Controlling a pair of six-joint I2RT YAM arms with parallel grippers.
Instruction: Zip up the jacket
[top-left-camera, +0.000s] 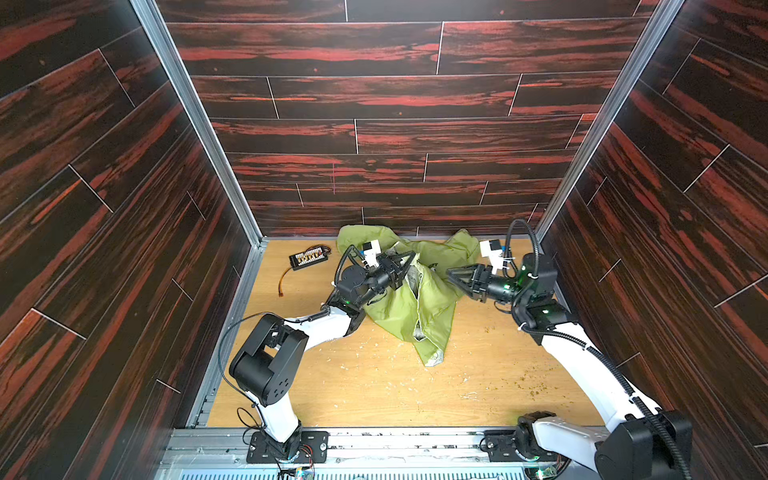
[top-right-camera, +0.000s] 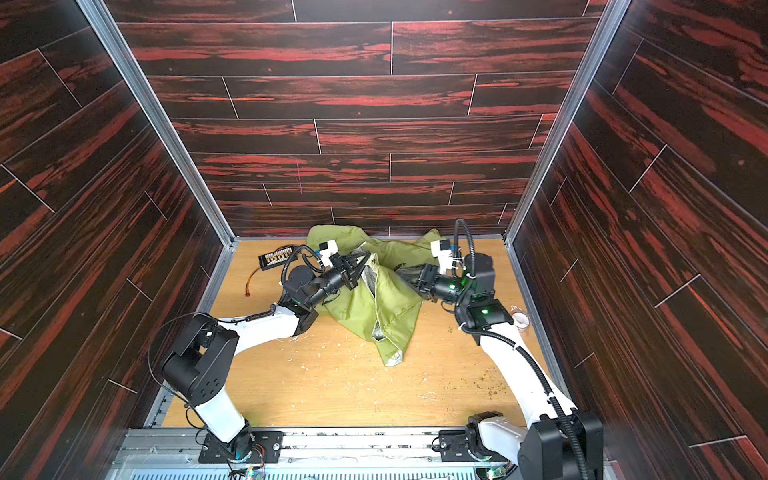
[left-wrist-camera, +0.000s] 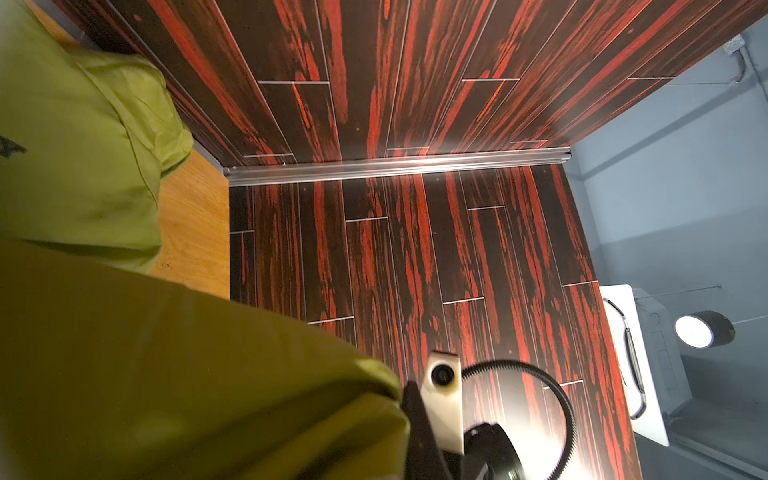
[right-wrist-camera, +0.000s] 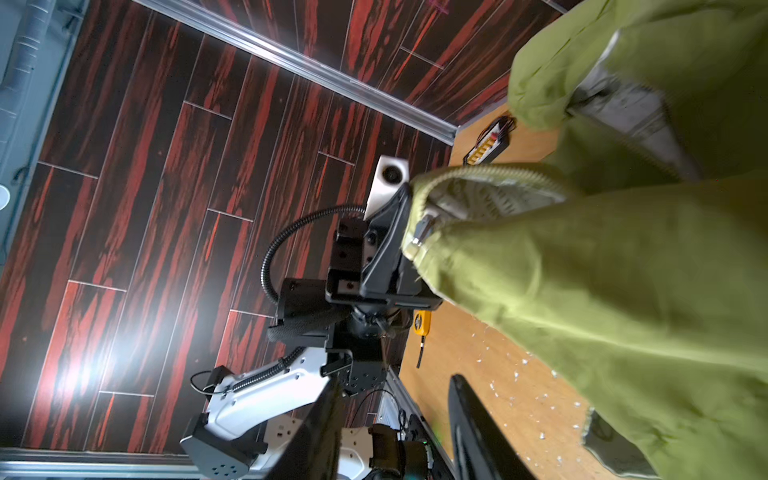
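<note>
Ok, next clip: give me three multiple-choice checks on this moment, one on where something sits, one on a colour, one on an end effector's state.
1. Where on the table does the black connector board lie?
A. far left corner
B. near right corner
C. on top of the jacket

2. The outer fabric of the jacket is:
A. navy
B. lime green
C. red

3. The right end effector is:
A. shut on a sleeve
B. out of sight
C. open, gripping nothing

Answers:
1 A, both top views show it in the far left corner.
2 B, the fabric is green in every view.
3 C, its fingers stand apart with nothing between them in the right wrist view.
</note>
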